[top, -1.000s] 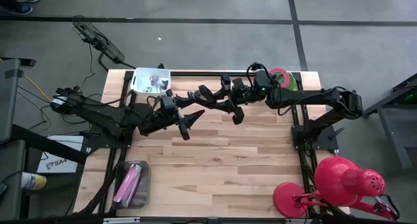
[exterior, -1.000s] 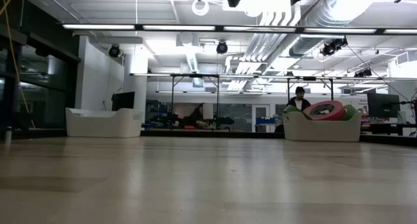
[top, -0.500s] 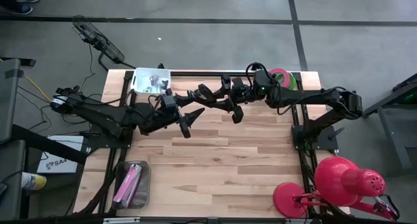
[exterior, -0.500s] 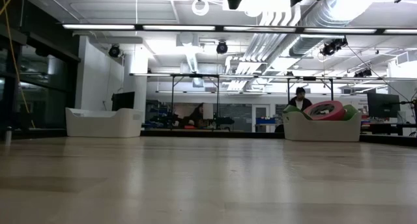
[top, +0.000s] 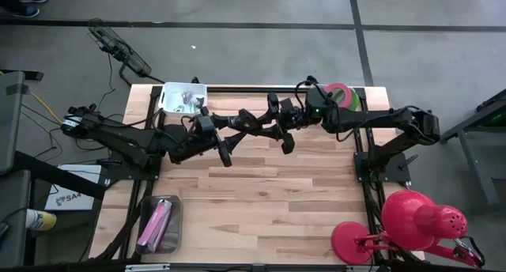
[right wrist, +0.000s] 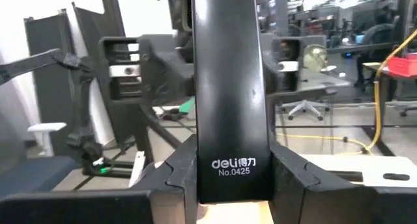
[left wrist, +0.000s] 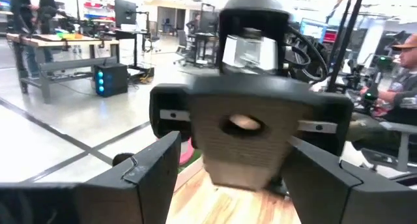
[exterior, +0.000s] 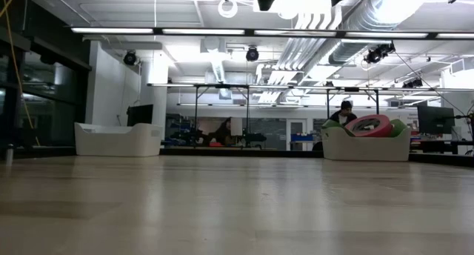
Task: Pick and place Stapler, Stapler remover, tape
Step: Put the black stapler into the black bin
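Note:
A black stapler labelled "deli No.0425" is held in the air over the far middle of the table by my right gripper. It points toward my left gripper. In the left wrist view the stapler's free end stands between my left gripper's open fingers; I cannot tell whether they touch it. Pink and green tape rolls lie in a bin at the far right. A white bin at the far left holds small items. My right gripper pinches the stapler between its two fingers at the end nearest its wrist. It comes level from the table's right, with the fingers lying along the stapler. The stapler is lifted clear of the table and reaches out toward the left arm.
In the low view the white bin stands at the far left and the tape bin at the far right. A grey tray with a pink item sits near left. A red lamp stands near right. Bare wood lies in the middle.
My right gripper has stayed about where it was, still holding the stapler. The stapler's free end now lies between the left gripper's fingers rather than beside them.

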`<act>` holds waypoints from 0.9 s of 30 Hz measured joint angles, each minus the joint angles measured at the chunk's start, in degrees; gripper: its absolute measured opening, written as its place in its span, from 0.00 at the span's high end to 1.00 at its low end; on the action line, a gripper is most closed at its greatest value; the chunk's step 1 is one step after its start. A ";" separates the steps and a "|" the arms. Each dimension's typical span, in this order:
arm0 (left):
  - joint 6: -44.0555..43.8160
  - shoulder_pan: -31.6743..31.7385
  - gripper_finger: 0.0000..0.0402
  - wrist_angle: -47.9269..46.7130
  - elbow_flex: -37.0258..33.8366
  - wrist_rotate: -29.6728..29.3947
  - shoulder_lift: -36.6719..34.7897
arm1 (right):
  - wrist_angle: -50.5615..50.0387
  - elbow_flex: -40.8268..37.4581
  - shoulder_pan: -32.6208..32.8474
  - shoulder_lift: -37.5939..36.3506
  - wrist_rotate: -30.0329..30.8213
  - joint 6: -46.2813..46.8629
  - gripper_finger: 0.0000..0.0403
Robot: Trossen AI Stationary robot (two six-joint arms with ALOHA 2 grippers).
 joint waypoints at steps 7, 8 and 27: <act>0.01 0.00 0.39 0.39 0.01 2.59 0.00 | 0.45 0.02 0.79 1.99 0.03 0.03 0.71; 0.02 0.00 0.39 0.33 0.00 2.59 0.00 | 0.70 0.00 0.96 2.41 0.07 0.27 0.71; -0.99 -0.02 0.62 0.37 0.00 2.49 -0.01 | 2.49 0.00 1.18 3.34 -0.56 1.74 0.71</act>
